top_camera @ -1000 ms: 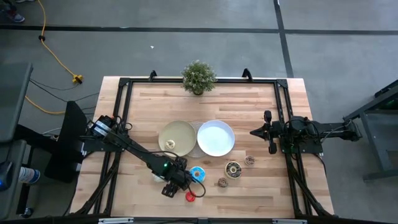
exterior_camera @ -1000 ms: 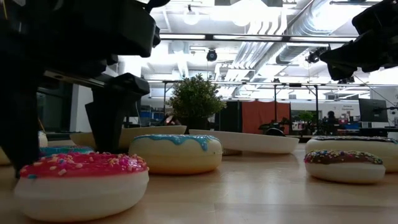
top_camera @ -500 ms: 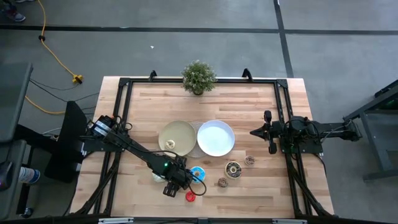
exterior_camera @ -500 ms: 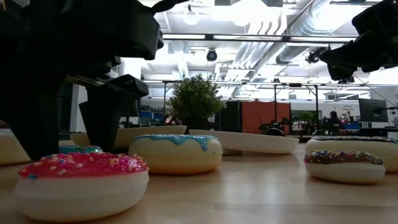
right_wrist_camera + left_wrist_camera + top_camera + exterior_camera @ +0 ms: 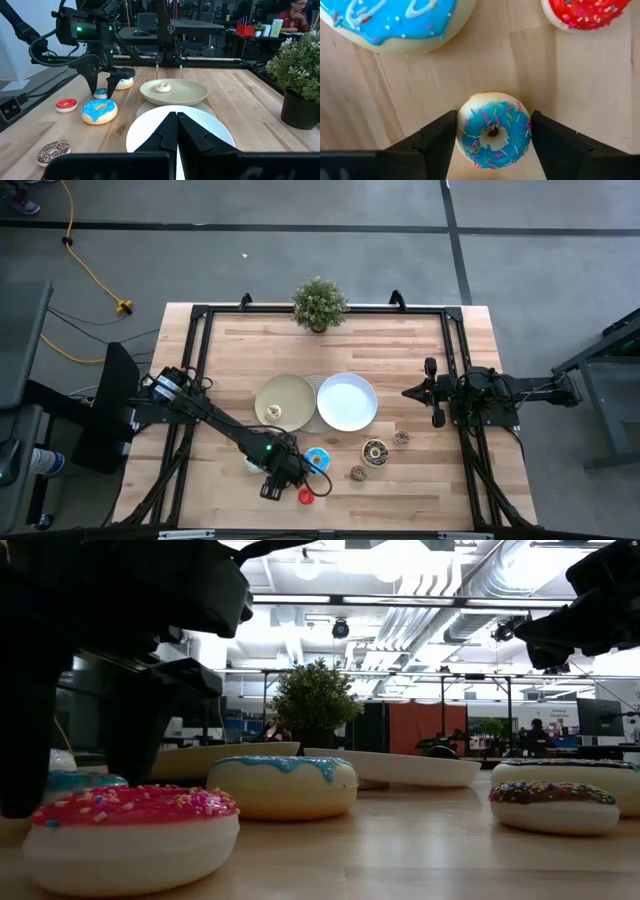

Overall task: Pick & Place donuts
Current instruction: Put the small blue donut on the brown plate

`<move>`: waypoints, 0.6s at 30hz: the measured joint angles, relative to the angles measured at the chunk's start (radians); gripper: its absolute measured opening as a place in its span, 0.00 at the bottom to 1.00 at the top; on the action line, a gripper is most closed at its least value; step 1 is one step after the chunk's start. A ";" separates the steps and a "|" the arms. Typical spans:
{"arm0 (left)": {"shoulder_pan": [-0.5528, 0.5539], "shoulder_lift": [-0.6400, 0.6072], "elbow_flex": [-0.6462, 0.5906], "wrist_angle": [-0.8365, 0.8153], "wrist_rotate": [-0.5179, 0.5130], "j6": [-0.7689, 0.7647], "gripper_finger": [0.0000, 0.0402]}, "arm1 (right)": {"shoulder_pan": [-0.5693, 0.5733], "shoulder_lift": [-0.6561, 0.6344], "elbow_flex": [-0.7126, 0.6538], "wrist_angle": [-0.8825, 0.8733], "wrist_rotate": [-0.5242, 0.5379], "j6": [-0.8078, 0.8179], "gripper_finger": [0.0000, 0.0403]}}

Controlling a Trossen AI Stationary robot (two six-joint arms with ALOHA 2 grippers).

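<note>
- A pale wooden counter point(image 5: 420, 370) in a black frame stands on a grey workshop floor, with a small potted plant point(image 5: 319, 305) at its far edge.
- The left pincer point(image 5: 492, 131) is low over the near-left part of the counter, its fingers straddling a small blue sprinkled donut point(image 5: 493, 131).
- A second ago the fingers stood wider; they have since closed in to the donut's sides. The left one looks to be touching, but a firm grip cannot be confirmed.
- The donut rests on the wood, so the pick is only starting.
- A large blue donut point(image 5: 318, 458) and a small red donut point(image 5: 306, 496) lie just beside it; one small donut already sits on the beige plate point(image 5: 284, 401).
- The white plate point(image 5: 347, 401) holds nothing.
- The right pincer point(image 5: 172, 131) waits at the right edge, fingers pressed together, holding nothing.
- In the low view the left arm blocks most of the grasp.
</note>
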 joint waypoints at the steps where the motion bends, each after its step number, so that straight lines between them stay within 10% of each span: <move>1: 0.000 0.000 0.000 0.001 0.000 -0.005 0.59 | 0.000 0.000 0.000 0.000 0.000 0.000 0.00; 18: 0.001 -0.002 0.003 0.013 -0.024 -0.040 0.59 | 0.000 0.000 0.000 0.000 0.000 0.000 0.00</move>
